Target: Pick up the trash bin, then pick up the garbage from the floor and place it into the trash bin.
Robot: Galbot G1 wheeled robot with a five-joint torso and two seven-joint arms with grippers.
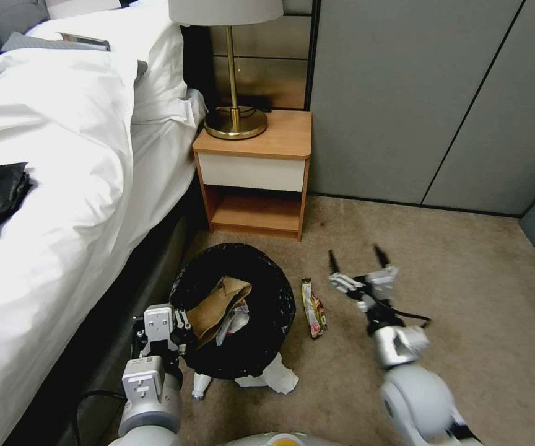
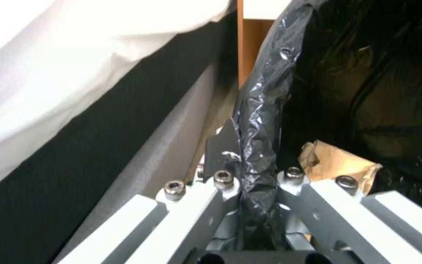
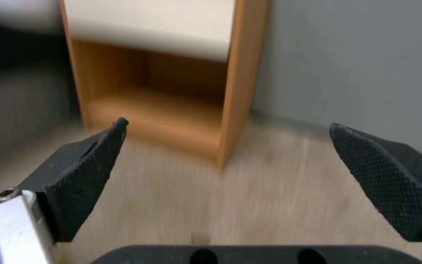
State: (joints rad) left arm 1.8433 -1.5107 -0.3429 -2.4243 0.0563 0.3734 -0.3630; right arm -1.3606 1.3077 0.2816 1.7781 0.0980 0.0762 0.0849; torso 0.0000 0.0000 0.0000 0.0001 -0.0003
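Note:
The trash bin (image 1: 261,291), lined with a crinkly black bag, is beside the bed, and my left gripper (image 1: 181,320) is shut on its near-left rim. In the left wrist view that gripper (image 2: 250,165) pinches the bag-covered rim (image 2: 260,110). Brown card (image 1: 218,306) and a pale wrapper lie inside the bin. More garbage lies on the floor (image 1: 465,297): a yellow-red wrapper (image 1: 314,316) right of the bin, crumpled white paper (image 1: 277,376) at its near edge, and a small bottle (image 1: 199,385). My right gripper (image 1: 355,255) hovers open just right of the wrapper, nothing between its fingers (image 3: 89,172).
A wooden nightstand (image 1: 255,179) with a brass lamp (image 1: 235,118) stands behind the bin, and shows ahead of the right gripper as the nightstand (image 3: 230,110). The bed (image 1: 63,186) with white covers runs along the left. Grey wall panels (image 1: 416,93) close off the back. Open carpet lies to the right.

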